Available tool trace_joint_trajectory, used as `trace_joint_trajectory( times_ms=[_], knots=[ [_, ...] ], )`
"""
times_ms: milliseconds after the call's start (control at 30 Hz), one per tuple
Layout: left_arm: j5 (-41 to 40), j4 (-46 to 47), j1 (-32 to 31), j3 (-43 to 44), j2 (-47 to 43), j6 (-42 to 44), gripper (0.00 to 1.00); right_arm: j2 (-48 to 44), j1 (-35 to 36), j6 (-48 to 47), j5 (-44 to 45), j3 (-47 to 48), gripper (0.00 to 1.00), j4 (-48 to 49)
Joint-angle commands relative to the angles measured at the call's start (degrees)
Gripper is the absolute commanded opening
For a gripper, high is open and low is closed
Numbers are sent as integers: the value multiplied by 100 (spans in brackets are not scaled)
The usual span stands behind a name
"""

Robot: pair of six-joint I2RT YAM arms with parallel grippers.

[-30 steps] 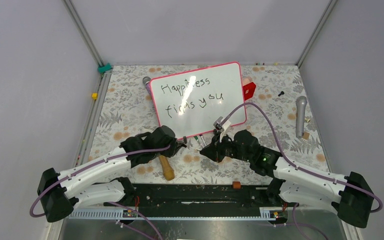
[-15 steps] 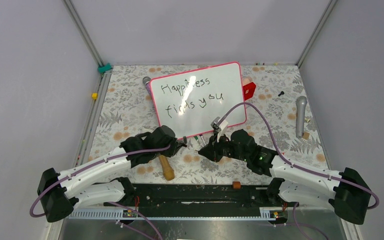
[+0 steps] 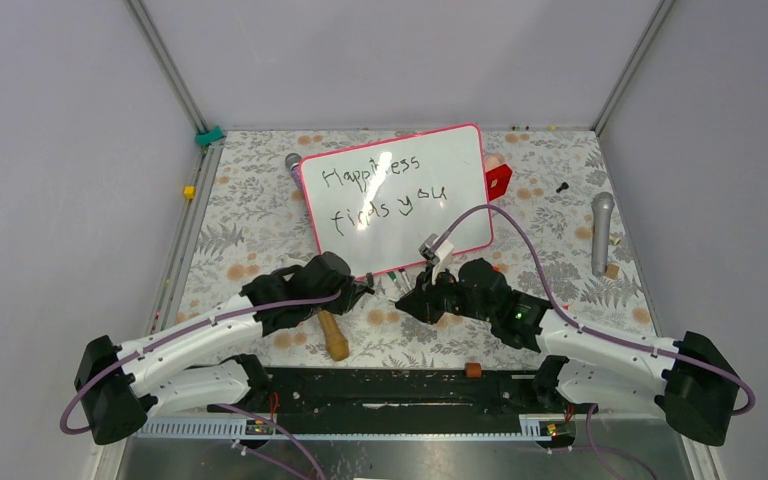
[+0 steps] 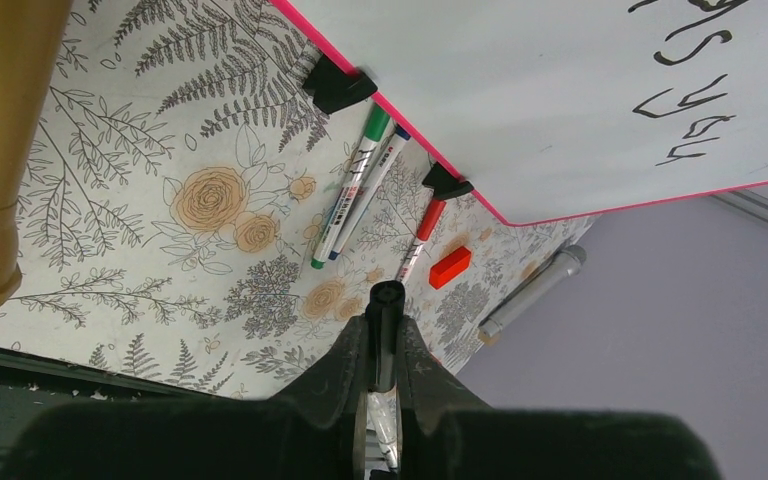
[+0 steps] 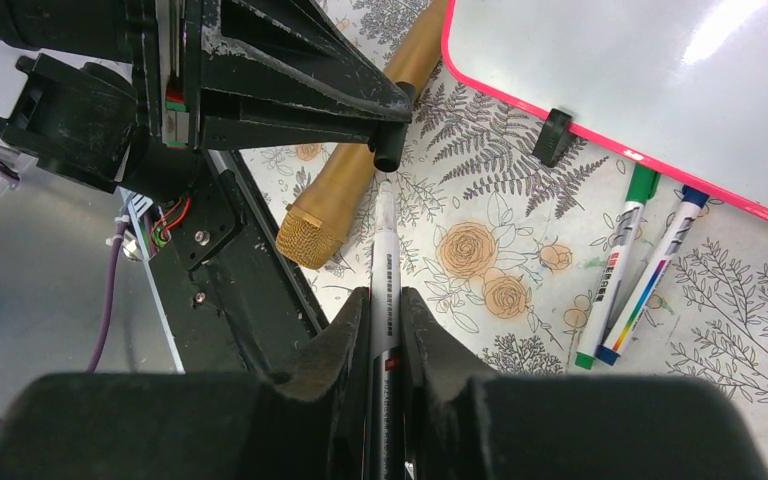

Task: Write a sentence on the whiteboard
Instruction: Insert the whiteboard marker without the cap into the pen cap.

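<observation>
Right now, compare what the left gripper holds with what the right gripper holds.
The left gripper pinches a short black cap; the right gripper clamps a long white marker. The cap barely pokes out of its grip; the marker juts far out. Both point at each other, almost meeting.

Right claw (image 3: 415,298) nearer left claw (image 3: 362,290)

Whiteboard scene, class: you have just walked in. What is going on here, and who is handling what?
The whiteboard stands propped up on the floral table with the sentence "Happiness finds you" written in two lines. The right gripper is shut on a marker, whose tip points at a black cap pinched in the left gripper, just off the board's near edge. It looks as if the pen is about to be capped. Three spare markers lie beside the board.
</observation>
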Motion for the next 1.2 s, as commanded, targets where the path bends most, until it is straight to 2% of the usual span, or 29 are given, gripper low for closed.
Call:
trace_joint_trajectory(
  times_ms=[0, 1167],
  knots=[
    [-521, -34, 19, -24, -66, -540, 0, 77, 72, -129, 116, 251, 0, 318],
    [-303, 295, 150, -225, -81, -523, 0, 7, 73, -254, 274, 314, 0, 201]
  ],
)
